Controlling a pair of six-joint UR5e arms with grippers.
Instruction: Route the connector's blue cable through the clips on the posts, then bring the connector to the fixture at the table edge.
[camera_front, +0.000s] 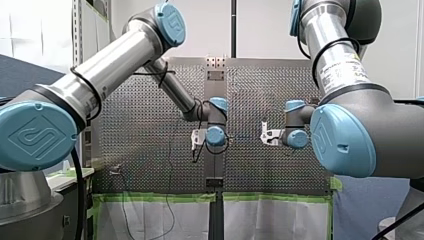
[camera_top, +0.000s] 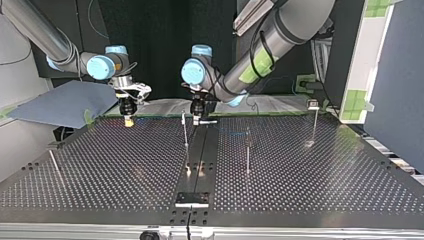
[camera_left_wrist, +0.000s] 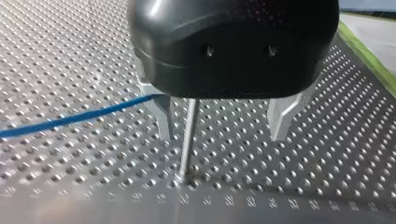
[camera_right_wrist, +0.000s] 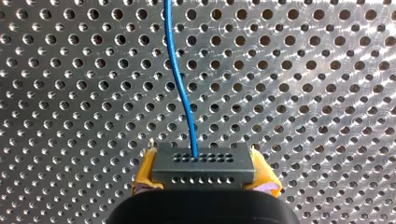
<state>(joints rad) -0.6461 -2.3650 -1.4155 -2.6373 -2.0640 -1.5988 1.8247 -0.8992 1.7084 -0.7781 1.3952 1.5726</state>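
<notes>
In my right gripper (camera_right_wrist: 204, 181), between yellow pads (camera_right_wrist: 144, 175), the connector (camera_right_wrist: 204, 163) is sitting clamped, its blue cable (camera_right_wrist: 180, 84) running ahead over the table (camera_right_wrist: 303, 93); my left gripper (camera_left_wrist: 223, 126) is hanging open astride a post (camera_left_wrist: 187, 135) (cable beside one finger).

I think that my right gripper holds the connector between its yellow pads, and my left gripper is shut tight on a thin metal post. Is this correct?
Not quite. My right gripper does hold the connector between its yellow pads, but my left gripper is open: the left wrist view shows its fingers apart, with the thin metal post standing between them.
</notes>
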